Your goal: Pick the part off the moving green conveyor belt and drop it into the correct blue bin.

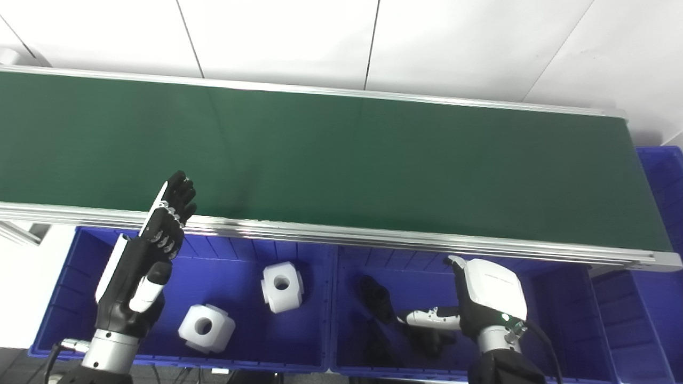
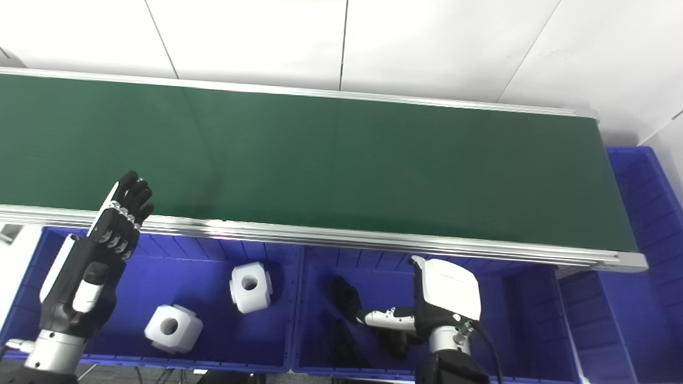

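Black part [image 1: 376, 297] in bin, beside right robot hand [image 1: 480, 304]

The left hand [image 1: 152, 250] is raised at near left, fingers straight and together, empty. The right hand [image 1: 480, 304] hangs lower at near right, fingers curled downward.

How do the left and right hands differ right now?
The left hand is raised, fingers extended up to the conveyor belt edge; the right hand sits low inside the right bin. The left hand is over the left bin with white parts; the right hand is beside dark parts. Neither clearly holds anything.
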